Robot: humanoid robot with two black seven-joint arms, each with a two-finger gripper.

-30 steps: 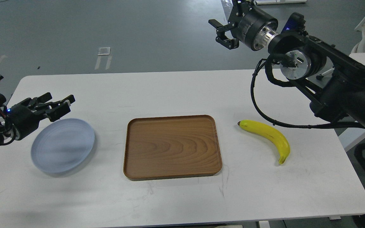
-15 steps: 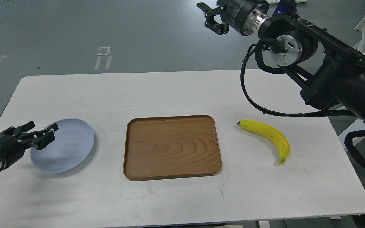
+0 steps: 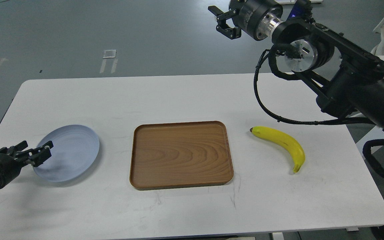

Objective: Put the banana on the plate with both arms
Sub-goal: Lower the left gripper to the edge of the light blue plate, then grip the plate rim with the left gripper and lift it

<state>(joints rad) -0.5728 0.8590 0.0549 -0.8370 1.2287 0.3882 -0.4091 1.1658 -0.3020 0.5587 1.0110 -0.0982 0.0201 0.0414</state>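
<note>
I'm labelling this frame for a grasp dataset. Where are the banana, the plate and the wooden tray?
banana (image 3: 280,140), head view, on the middle of its yellow body.
plate (image 3: 70,151), head view, on its bare blue-grey centre.
wooden tray (image 3: 180,154), head view, on its bare floor.

one banana (image 3: 282,142), one plate (image 3: 70,151), one wooden tray (image 3: 180,155), one table (image 3: 192,96), two arms

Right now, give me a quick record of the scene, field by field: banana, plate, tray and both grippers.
banana: lying on the table, right of the tray, untouched
plate: empty, left of the tray
tray: wooden, empty, centre of table
left gripper: open, at the plate's left edge
right gripper: open, raised high beyond the table's far edge
</note>
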